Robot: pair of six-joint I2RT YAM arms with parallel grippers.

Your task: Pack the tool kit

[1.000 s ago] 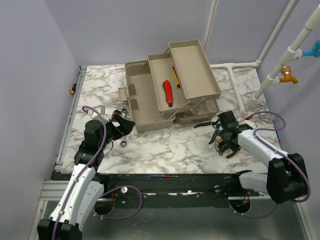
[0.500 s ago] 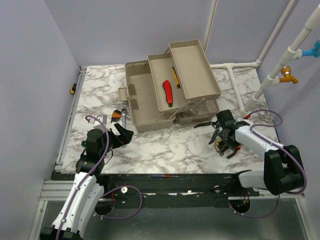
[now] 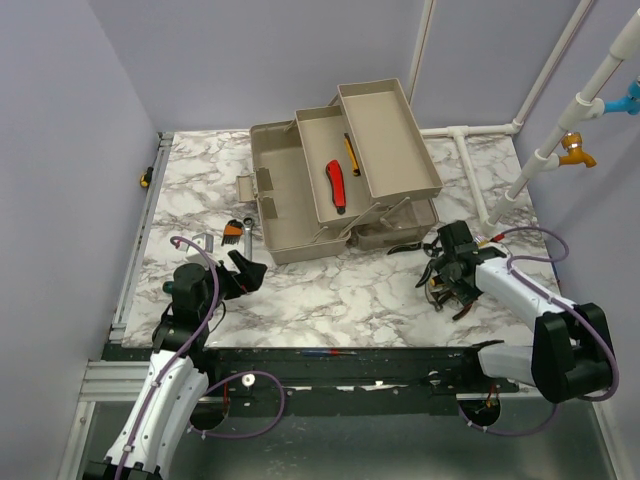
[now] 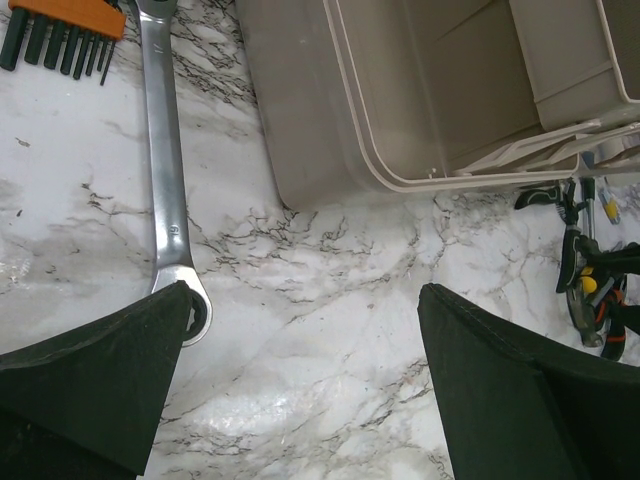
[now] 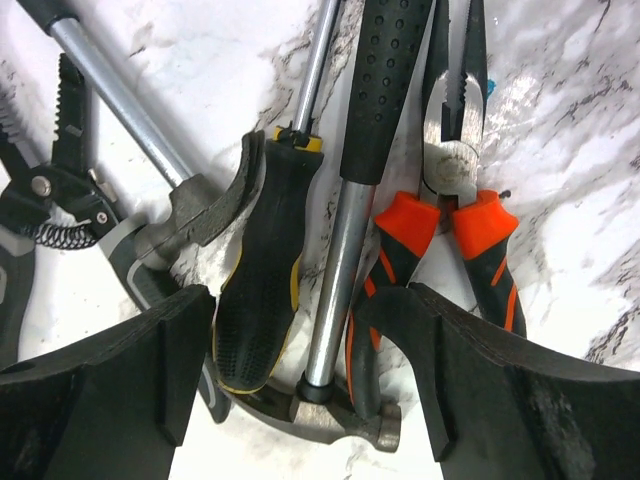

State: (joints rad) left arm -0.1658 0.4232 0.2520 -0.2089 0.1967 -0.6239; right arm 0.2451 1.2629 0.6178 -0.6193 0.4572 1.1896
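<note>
At left, note the left hand point(image 3: 245, 270) drawn back toward the near edge since a second ago, jaws spread full and holding nothing, with wrench point(image 4: 165, 170) and hex key set point(image 4: 65, 20) left lying on the tabletop point(image 3: 330, 290). At centre, find the toolbox point(image 3: 285, 205) open, trays fanned out, only the red cutter point(image 3: 335, 182) and a yellow-handled tool point(image 3: 351, 152) inside. At right, record the right hand point(image 3: 450, 275) still low over screwdriver point(image 5: 262, 300), hammer point(image 5: 345, 240) and pliers point(image 5: 470, 230), jaws wide and gripping none; reckon most of the packing outstanding.
</note>
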